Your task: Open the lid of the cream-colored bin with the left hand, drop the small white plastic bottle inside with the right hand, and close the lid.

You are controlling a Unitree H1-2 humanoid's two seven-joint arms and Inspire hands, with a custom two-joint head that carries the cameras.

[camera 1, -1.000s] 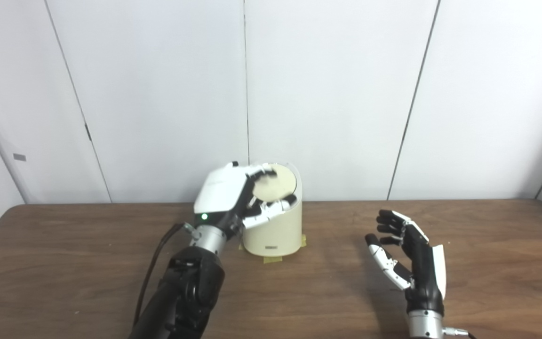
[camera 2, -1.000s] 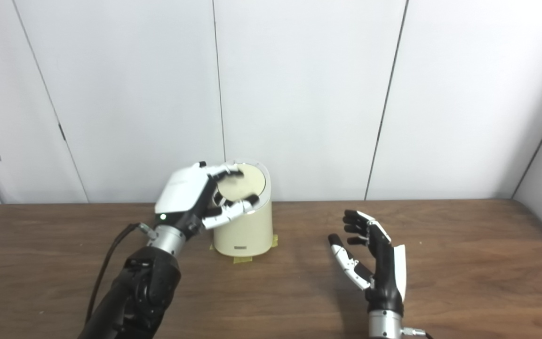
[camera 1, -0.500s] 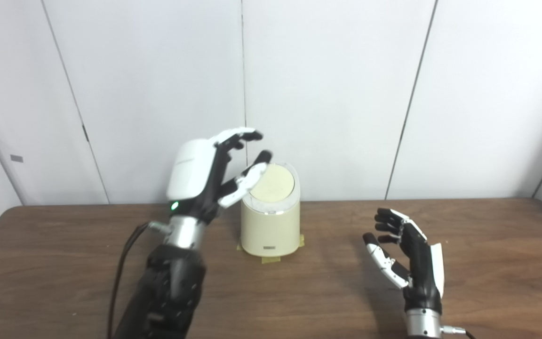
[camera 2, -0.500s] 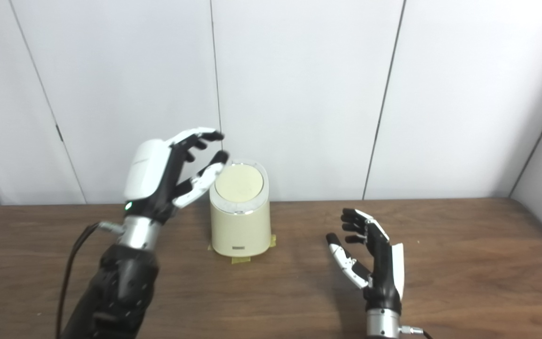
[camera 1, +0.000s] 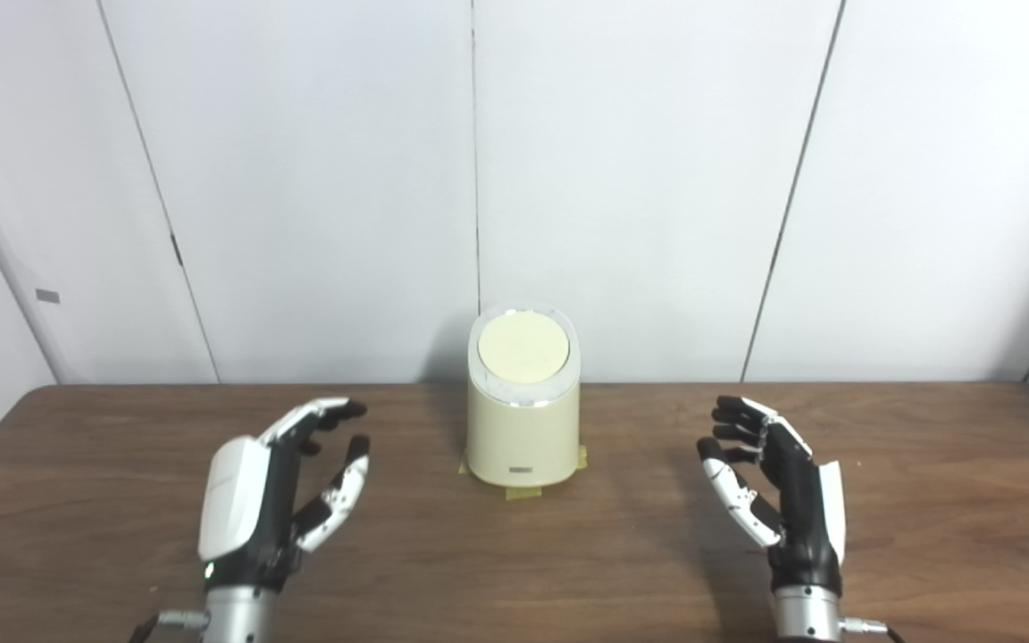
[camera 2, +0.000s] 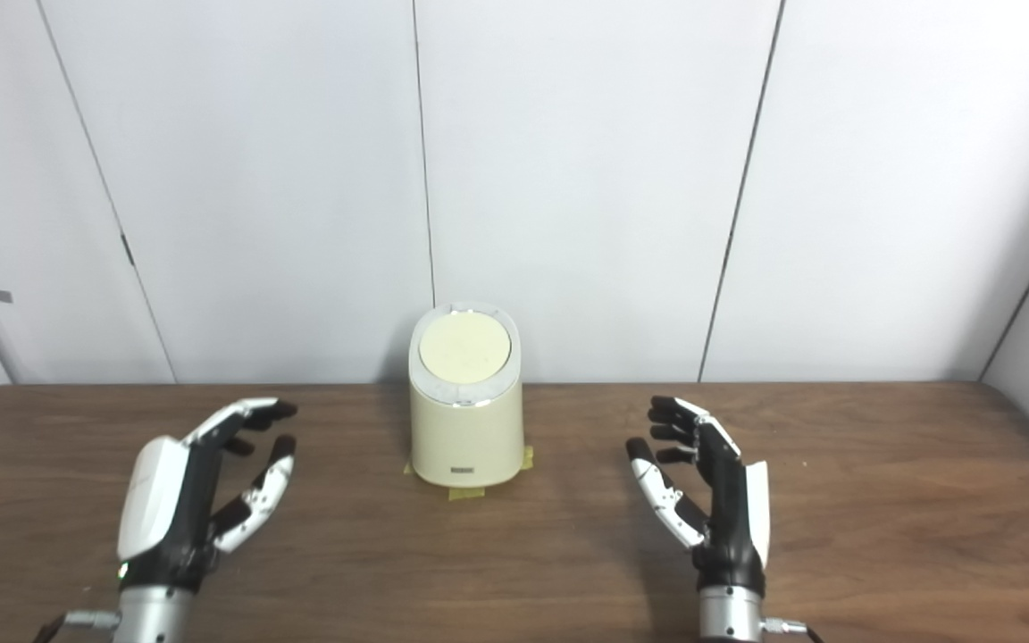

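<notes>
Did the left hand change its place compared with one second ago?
Yes. The left hand was on the lid of the cream bin; now it is open, low and left of the bin, apart from it.

We see a lab or test room, not a home. Plain white wall panels with thin dark seams fill the whole background, no decor, a small grey tag on the far left panel. One bare wood-grain counter runs the full width. The cream bin is fixed down with yellowish tape tabs at its base, a staged setup. A left robot hand and right robot hand rest over the counter, empty with fingers spread.
</notes>
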